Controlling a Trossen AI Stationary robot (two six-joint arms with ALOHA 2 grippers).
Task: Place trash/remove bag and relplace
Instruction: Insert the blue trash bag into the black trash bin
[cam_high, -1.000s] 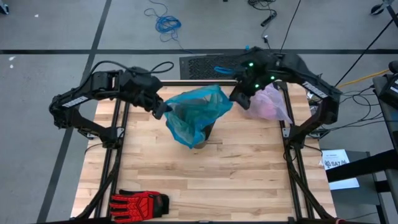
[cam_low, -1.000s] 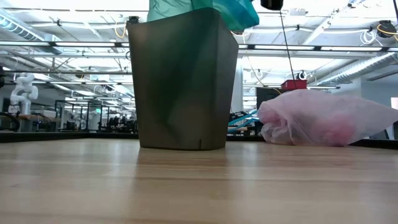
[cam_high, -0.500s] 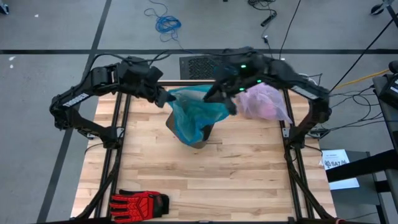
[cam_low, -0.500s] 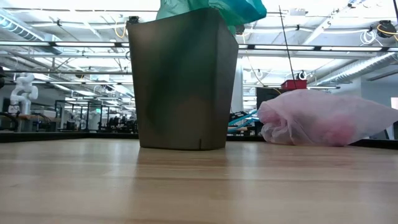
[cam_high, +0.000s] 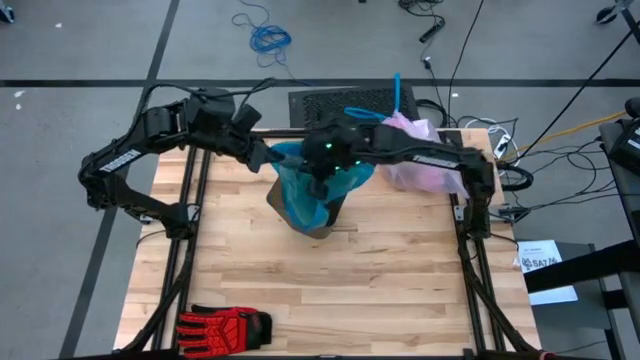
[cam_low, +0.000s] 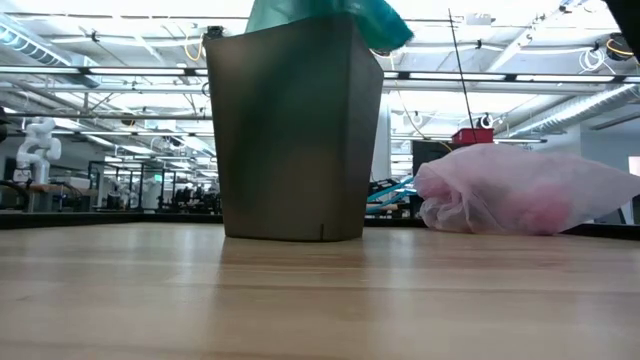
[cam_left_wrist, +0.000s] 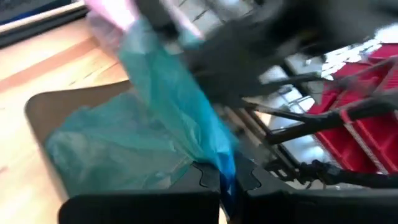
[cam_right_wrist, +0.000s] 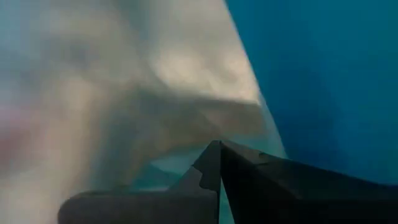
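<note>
High view: even, bright overhead light, soft shadows under arms on table (cam_high: 400, 270). Low view: bright ceiling strip lights behind, bin (cam_low: 293, 130) backlit, dark; near tabletop out of focus. Left wrist view: heavy motion blur, teal bag (cam_left_wrist: 155, 130) smeared. Right wrist view: very blurred, possibly bag pressed close to lens.

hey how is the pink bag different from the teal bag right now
The pink bag lies bunched on the table by its far right corner; the teal bag is draped over the dark bin. The pink bag lies free of both grippers, while the left gripper pinches the teal bag's edge and the right gripper is shut down among its folds. Both are thin, translucent plastic.
</note>
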